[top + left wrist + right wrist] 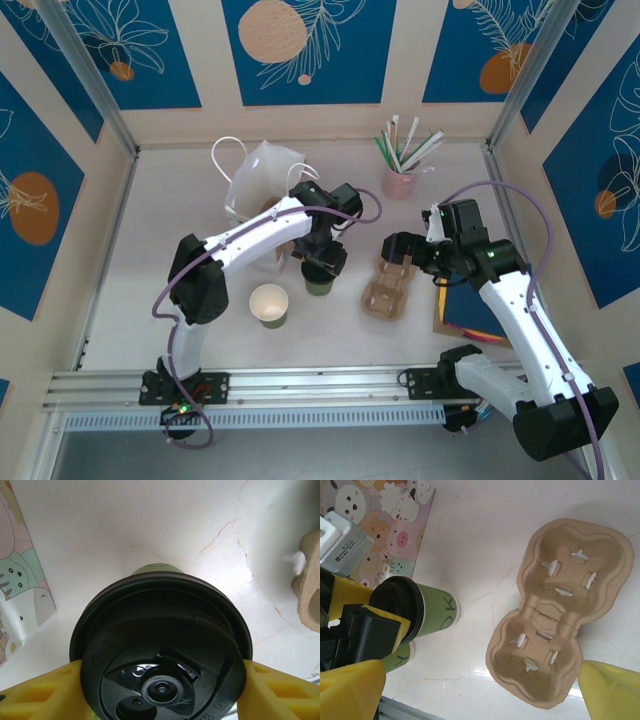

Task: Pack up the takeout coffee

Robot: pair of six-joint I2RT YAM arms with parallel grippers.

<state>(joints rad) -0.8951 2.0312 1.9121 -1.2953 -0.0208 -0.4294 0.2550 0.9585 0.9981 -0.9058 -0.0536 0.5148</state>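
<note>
The takeout coffee (320, 284), a dark-green cup (434, 614) under a black lid (160, 630), stands upright on the table in the middle of the top view. My left gripper (322, 262) comes down on it from above, closing on the lid's rim. In the left wrist view its yellow fingers (45, 690) close in on the lid from both sides. The white gift bag (262, 185) stands just behind it, its cartoon-animal side (385, 520) facing the cup. My right gripper (398, 250) hangs open over the brown pulp cup carrier (560, 620), holding nothing.
A lidless green cup (269, 305) stands in front and to the left of the coffee. The carrier (390, 285) lies to its right. A pink cup of straws (400, 183) stands at the back. A dark blue flat item (470, 312) lies under the right arm.
</note>
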